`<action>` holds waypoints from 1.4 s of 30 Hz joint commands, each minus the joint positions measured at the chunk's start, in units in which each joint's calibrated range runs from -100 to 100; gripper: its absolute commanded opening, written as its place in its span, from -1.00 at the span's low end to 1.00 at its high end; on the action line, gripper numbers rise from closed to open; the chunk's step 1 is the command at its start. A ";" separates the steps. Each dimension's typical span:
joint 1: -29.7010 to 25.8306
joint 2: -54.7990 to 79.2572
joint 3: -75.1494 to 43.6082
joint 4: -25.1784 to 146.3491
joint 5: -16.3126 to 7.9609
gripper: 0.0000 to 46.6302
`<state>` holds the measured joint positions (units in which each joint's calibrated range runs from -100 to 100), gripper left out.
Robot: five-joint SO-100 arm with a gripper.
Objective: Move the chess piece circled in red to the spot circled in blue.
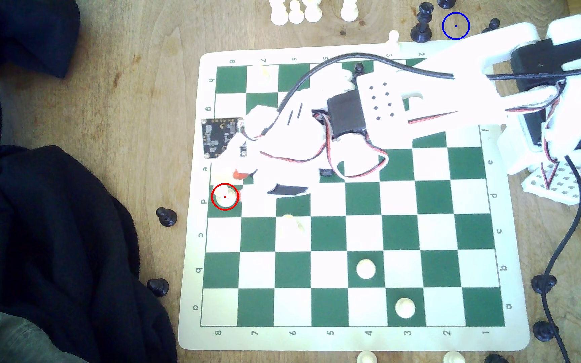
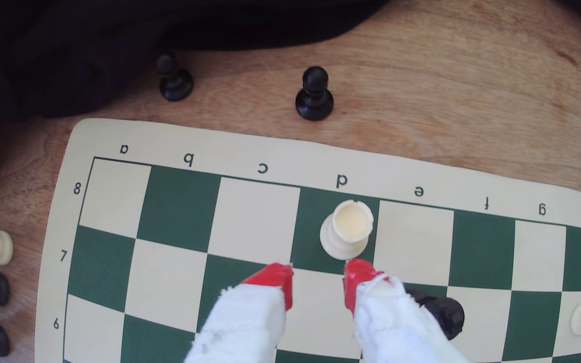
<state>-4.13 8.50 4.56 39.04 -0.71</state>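
Note:
The chess piece (image 1: 225, 196) is cream-white and stands inside the red ring on green square d8, at the board's edge on the exterior view's left. The wrist view shows the chess piece (image 2: 348, 230) upright, with a flat round top and a flared base. My gripper (image 2: 318, 279) is open, its red fingertips (image 2: 282, 281) just short of the piece and apart from it, with nothing between them. In the exterior view the gripper (image 1: 238, 176) hangs just above the ring. The spot (image 1: 455, 26) is bare wood ringed in blue, off the board at the top right.
A dark cloth (image 1: 55, 209) covers the exterior view's left. Two black pawns (image 1: 166, 216) (image 1: 158, 287) stand between cloth and board. A black piece (image 2: 446, 314) sits close behind one finger. Cream pieces (image 1: 365, 268) (image 1: 404, 308) are on the board. Black pieces (image 1: 422, 24) crowd the spot.

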 commanded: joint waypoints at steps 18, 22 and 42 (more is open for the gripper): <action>1.67 14.33 -23.51 3.79 0.78 -0.16; 1.98 15.77 -24.42 4.04 1.03 -0.17; 2.14 17.30 -26.87 4.61 1.56 -0.22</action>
<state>-1.62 28.86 -17.13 42.95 0.81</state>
